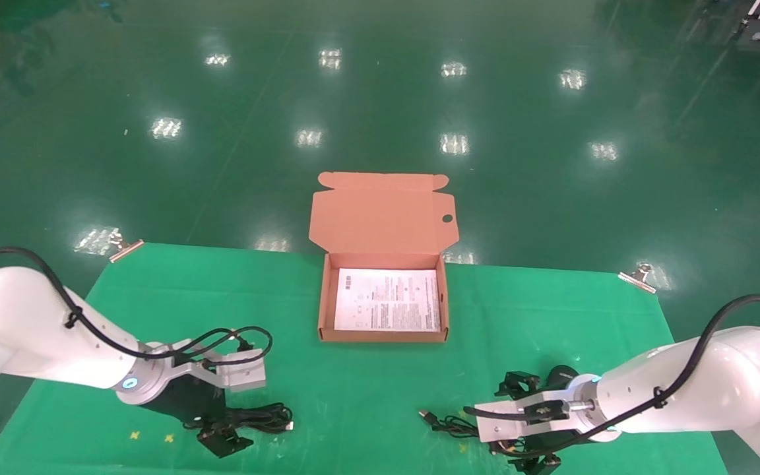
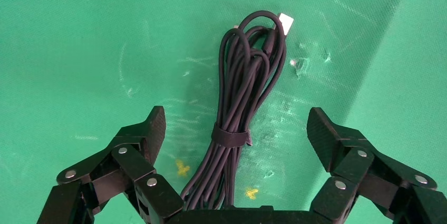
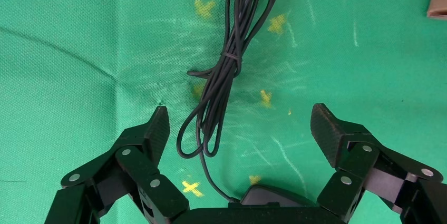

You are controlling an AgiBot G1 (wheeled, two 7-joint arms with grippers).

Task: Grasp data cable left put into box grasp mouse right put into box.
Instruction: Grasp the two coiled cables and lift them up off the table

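Observation:
The data cable [image 2: 242,92], a black looped bundle with a strap and a pale plug [image 2: 287,22], lies on the green cloth at the front left [image 1: 268,417]. My left gripper [image 2: 237,124] is open low over it, one finger on each side of the bundle [image 1: 221,439]. The black mouse [image 3: 269,196] lies at the front right, mostly hidden under my right gripper [image 3: 240,124], which is open above it [image 1: 528,422]. The mouse's cord [image 3: 226,66] lies coiled beyond the fingers [image 1: 446,422]. The salmon-orange box [image 1: 327,297] stands open at the table's far middle, with a white leaflet [image 1: 386,300] inside.
The green cloth [image 1: 380,396] covers the table and is held by clips at the far corners [image 1: 126,249]. The box's flap lid [image 1: 383,211] stands up behind it. Yellow cross marks [image 3: 204,7] dot the cloth. Green floor lies beyond the table.

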